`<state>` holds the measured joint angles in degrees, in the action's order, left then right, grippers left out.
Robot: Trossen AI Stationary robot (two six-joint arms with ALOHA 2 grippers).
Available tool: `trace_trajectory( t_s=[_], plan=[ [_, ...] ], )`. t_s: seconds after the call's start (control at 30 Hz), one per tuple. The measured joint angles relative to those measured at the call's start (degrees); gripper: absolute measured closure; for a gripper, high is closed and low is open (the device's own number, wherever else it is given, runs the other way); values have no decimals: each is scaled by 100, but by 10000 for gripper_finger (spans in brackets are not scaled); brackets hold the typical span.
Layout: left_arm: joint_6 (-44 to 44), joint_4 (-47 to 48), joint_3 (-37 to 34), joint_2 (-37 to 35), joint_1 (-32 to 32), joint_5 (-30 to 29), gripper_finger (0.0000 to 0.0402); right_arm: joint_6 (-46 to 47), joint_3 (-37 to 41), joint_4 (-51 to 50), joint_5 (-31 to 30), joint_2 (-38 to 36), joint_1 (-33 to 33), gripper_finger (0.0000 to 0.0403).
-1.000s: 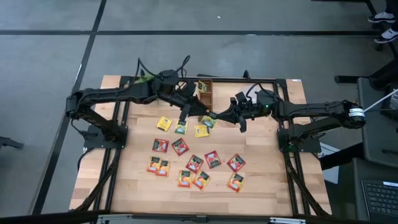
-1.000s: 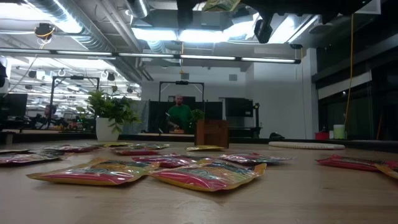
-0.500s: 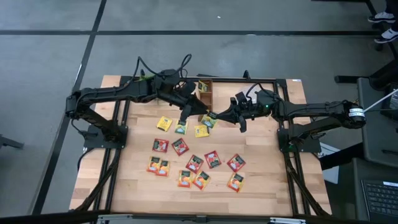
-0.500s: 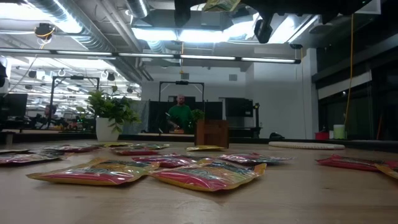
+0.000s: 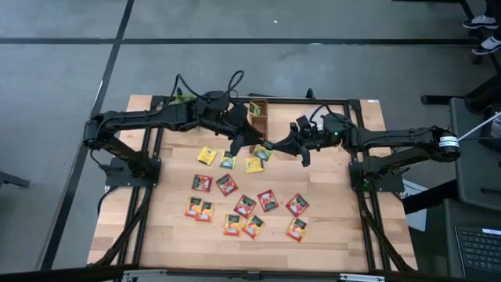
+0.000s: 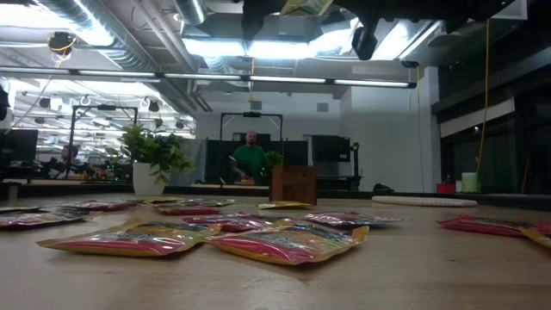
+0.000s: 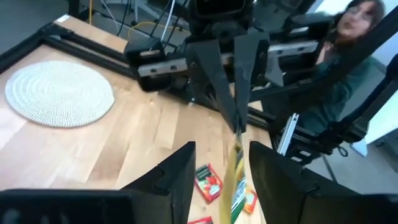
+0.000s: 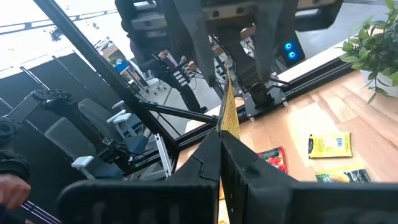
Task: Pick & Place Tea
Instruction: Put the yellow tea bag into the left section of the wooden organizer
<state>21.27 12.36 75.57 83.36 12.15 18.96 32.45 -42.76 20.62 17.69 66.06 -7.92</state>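
Mid-air handover above table (image 5: 329, 235): right gripper (image 5: 268, 146) pinches yellow sachet (image 8: 228, 111) closed; left gripper (image 7: 219, 163) straddles it, fingers apart. Advice: left closes squarely before right releases. Remaining tea sachets (image 5: 246, 205) lie below.

Tea sachets spread flat on the table, one hanging in the air

One yellow-green sachet (image 8: 228, 112) hangs edge-on above the table, pinched at one edge, vertical and thin in both wrist views (image 7: 236, 165). Below, the loose sachets (image 5: 245, 205) lie flat: small squares with dark centre labels. A yellow one (image 5: 207, 155) sits at about ten o'clock of the spread, two more yellow-green ones (image 5: 254, 164) near twelve. Red ones (image 5: 226, 184) fill the middle, orange ones (image 5: 198, 208) at eight, and another orange one (image 5: 297, 229) at four. From table level, the nearest red-and-yellow pair (image 6: 284, 243) lies slightly puffed.
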Motion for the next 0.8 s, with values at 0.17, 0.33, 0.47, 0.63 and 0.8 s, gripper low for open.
trace_trajectory(
  t_s=[0.17,0.33,0.47,0.63,0.8],
  plan=[
    [-25,-20,-8,29,-22,13,258,2,0,-97,0,0,0,398],
    [-52,-13,-6,28,-40,147,293,2,0,-163,-2,0,1,398],
    [-2,-10,-6,56,-53,165,345,2,0,-166,0,0,0,398],
    [-2,-13,-6,61,-51,166,381,2,0,-164,-1,0,2,398],
    [-185,-13,-6,61,-51,190,397,-2,0,-168,0,0,2,398]
  ],
)
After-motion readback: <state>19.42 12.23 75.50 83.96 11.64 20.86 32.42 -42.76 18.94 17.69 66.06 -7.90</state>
